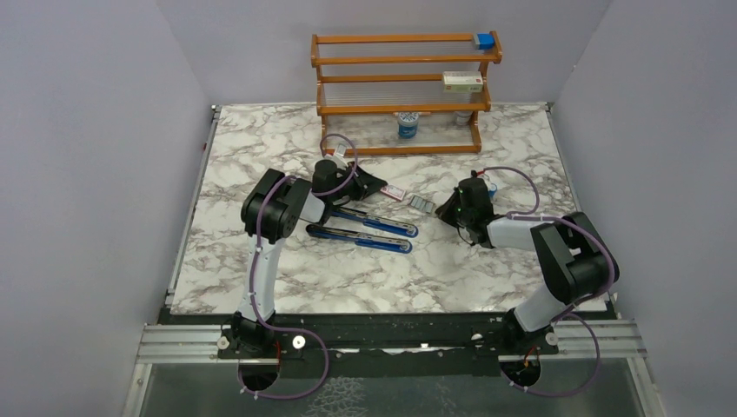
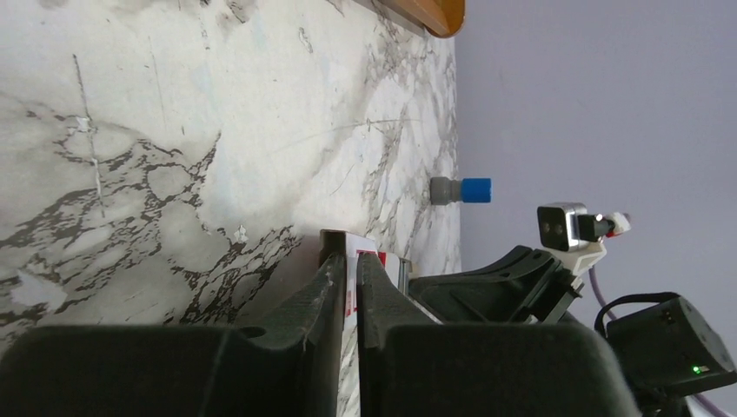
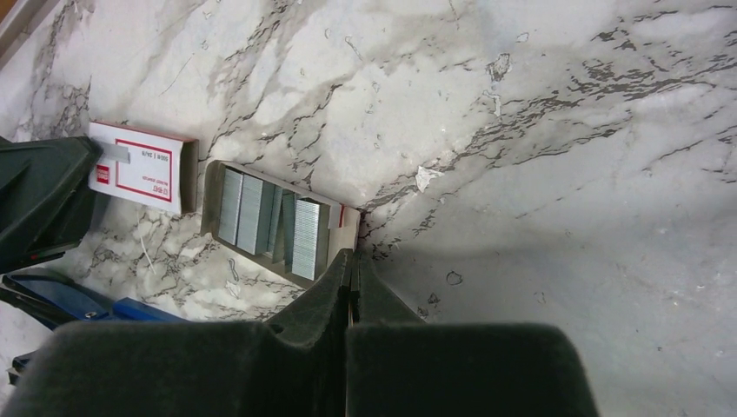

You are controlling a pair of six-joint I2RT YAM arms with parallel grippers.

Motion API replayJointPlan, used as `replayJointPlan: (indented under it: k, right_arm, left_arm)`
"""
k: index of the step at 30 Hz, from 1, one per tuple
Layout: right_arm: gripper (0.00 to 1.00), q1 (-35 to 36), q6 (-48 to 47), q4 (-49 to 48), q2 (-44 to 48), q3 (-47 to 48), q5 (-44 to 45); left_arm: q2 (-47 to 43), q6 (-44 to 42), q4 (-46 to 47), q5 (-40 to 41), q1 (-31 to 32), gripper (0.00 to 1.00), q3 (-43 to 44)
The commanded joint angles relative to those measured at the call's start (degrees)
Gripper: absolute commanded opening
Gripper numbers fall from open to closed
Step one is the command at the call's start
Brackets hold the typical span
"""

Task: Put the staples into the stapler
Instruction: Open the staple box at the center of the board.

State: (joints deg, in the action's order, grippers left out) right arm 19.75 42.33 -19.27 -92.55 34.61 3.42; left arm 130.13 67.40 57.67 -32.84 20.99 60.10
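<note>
- Staplers point(image 1: 365, 231): seen lying opened out on the marble table point(image 1: 261, 269), slightly left of centre. The 2 blue staplers are side by side, and the farther one's left end is hidden under the left arm.
- Staples point(image 3: 248, 213): several silver-grey strips are seen packed in a shallow grey tray point(image 3: 211, 200). The tray rests on the table to the right of the staplers, apart from them.
- Small box point(image 3: 139, 169): white with red print, flat on the table just beside the tray, on the side toward the left arm.
- Left gripper point(image 2: 346, 261): fingers drawn almost together, with only a thin slit left between them. The tips are held low, right at the small box. Whether the box is touched cannot be told, and nothing is seen clamped.
- Right gripper point(image 3: 350, 261): fingers pressed together with nothing between them. The tips are placed just beside the near edge of the tray, and contact cannot be judged.
- Wooden shelf point(image 1: 404, 109): standing at the far edge of the table, well apart from both grippers.
- Both grippers are pointed toward each other, with the box and tray lying between them.
</note>
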Motion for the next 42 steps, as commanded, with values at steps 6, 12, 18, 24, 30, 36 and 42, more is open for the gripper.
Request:
replayJointPlan:
  k: [6, 12, 18, 24, 30, 36, 42]
  right_arm:
    - [0.01, -0.54, -1.57, 3.8, 0.5, -1.22, 1.68]
    - [0.01, -0.51, -1.81, 3.8, 0.71, -1.21, 1.71]
    - [0.01, -0.5, -1.98, 3.86, 0.98, -1.31, 1.85]
    - [0.01, -0.5, -2.27, 4.06, 1.14, -1.17, 2.14]
    - [0.01, -0.5, -2.91, 4.63, 1.67, -0.87, 2.68]
    - [0.05, -0.53, -4.38, 2.41, 1.51, -0.89, -0.96]
    - [0.11, -0.61, -4.85, -0.08, 1.5, -1.6, -4.32]
  left_arm:
    - [0.46, -3.08, -0.36, -0.87, -0.66, 0.4, 1.73]
    - [-1.28, -6.19, -3.74, -0.43, -1.24, 0.52, 1.96]
    - [-2.79, -9.07, -8.31, -0.15, -2.62, 0.58, 2.07]
    - [-4.53, -13.87, -16.29, 1.03, -2.72, 0.64, 3.24]
    - [-7.31, -18.42, -24.39, 3.34, -2.79, 0.69, 4.22]
    - [-11.15, -24.85, -34.41, 6.1, -2.77, 0.72, 6.89]
    - [-15.48, -32.58, -47.08, 10.2, -2.12, 0.73, 9.47]
